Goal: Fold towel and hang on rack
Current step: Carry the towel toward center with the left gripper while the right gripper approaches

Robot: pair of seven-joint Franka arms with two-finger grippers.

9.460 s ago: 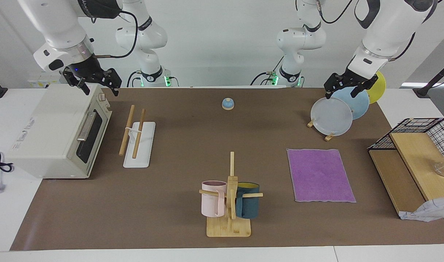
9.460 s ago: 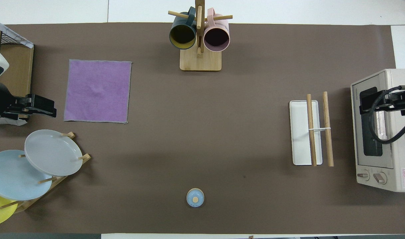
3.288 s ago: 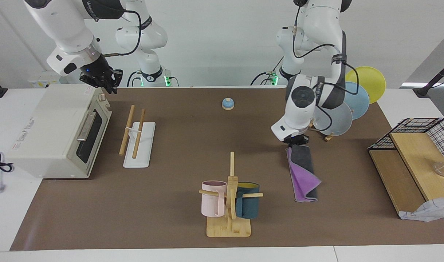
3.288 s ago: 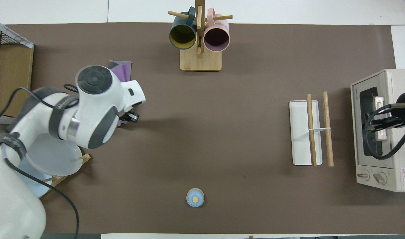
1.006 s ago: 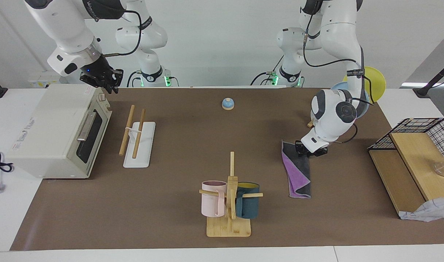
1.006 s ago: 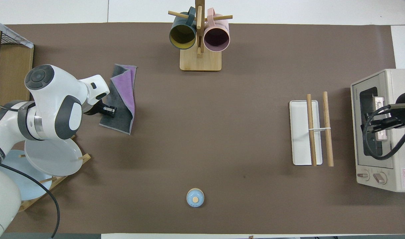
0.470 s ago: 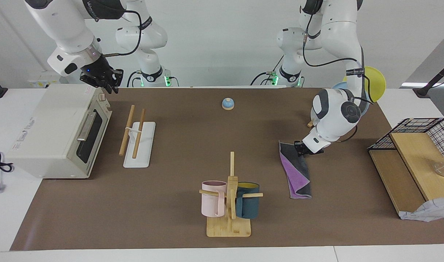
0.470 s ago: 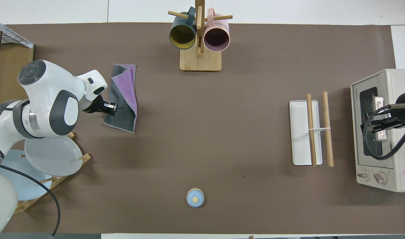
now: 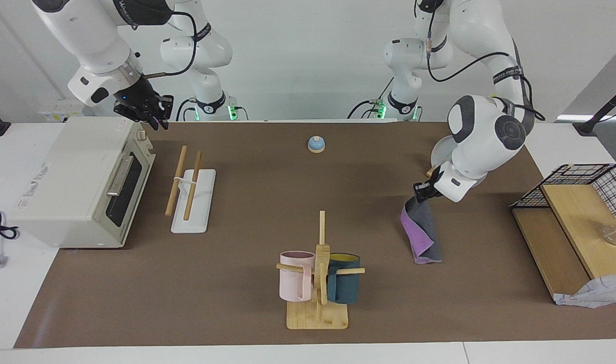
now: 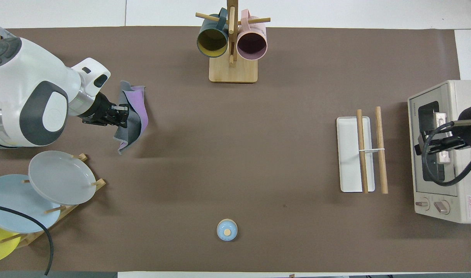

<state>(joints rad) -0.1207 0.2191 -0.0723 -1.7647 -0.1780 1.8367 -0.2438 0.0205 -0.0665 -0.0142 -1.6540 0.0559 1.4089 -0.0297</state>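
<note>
The towel (image 9: 422, 233) (image 10: 135, 112) is folded lengthwise, purple inside and dark grey outside. My left gripper (image 9: 420, 196) (image 10: 122, 116) is shut on its upper end and holds that end up in the air. The cloth hangs down at a slant, and its lower end still rests on the brown mat. The rack (image 9: 192, 201) (image 10: 350, 154), a white base with two wooden dowels, lies toward the right arm's end of the table, beside the toaster oven. My right gripper (image 9: 147, 116) (image 10: 436, 146) waits in the air over the oven's top corner.
A mug tree (image 9: 319, 275) with a pink and a teal mug stands at the table's edge farthest from the robots. A plate stand (image 10: 61, 177) sits near the left arm's base. There is also a small blue bell (image 9: 316, 144), a toaster oven (image 9: 75, 177), and a wooden shelf with a wire basket (image 9: 565, 222).
My left gripper has shut on the towel's side edge nearest the wooden shelf and raised it; the cloth, flat before, now hangs bunched from the gripper. The right arm has barely moved.
</note>
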